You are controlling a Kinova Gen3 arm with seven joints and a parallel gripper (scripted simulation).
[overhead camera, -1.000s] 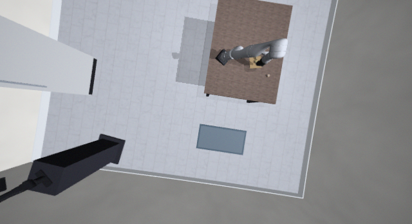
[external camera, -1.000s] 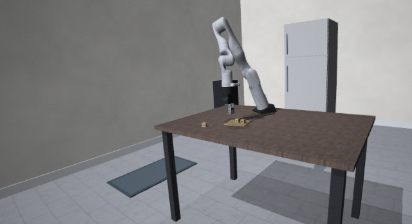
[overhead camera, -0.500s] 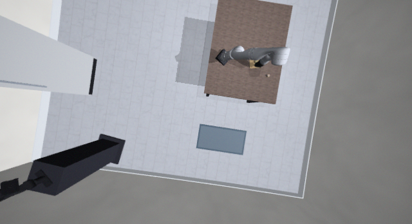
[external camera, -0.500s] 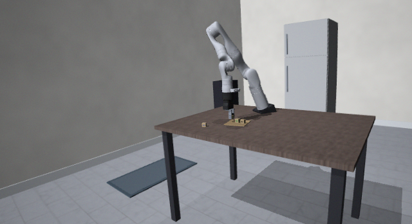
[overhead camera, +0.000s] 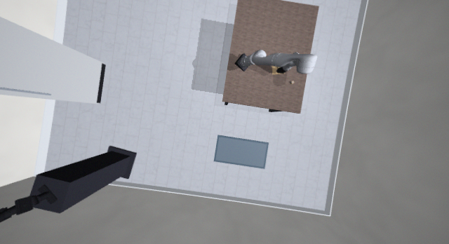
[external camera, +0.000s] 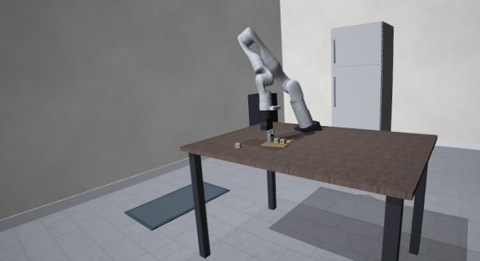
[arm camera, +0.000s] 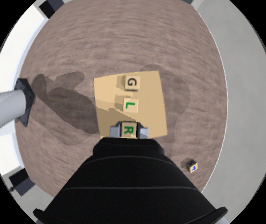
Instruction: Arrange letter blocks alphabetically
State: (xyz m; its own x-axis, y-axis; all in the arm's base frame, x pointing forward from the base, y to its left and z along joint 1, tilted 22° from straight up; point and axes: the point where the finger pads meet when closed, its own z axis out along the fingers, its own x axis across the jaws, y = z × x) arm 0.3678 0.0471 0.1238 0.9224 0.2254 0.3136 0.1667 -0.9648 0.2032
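My gripper (external camera: 270, 140) (arm camera: 128, 127) points down and is shut on the R block (arm camera: 128, 129), at or just above the tan mat (overhead camera: 274, 71) (external camera: 267, 145) (arm camera: 151, 112), near one edge. Contact with the mat cannot be told. The L block (external camera: 276, 140) (arm camera: 130, 105) and the G block (external camera: 283, 141) (arm camera: 132, 82) lie on the mat, letters up. From the base, G is left, L middle, R right, in a nearly straight row; the letter tops seem to point away from the base. The fourth block (overhead camera: 292, 82) (external camera: 238, 145) (arm camera: 193, 166), with blue marks, lies off the mat.
The robot's base (overhead camera: 242, 62) (external camera: 308, 127) (arm camera: 24, 102) stands on the brown table (overhead camera: 273, 30) (external camera: 337, 152). The L block is the held block's neighbour, with a gap between. The arm hides part of the mat in the top view.
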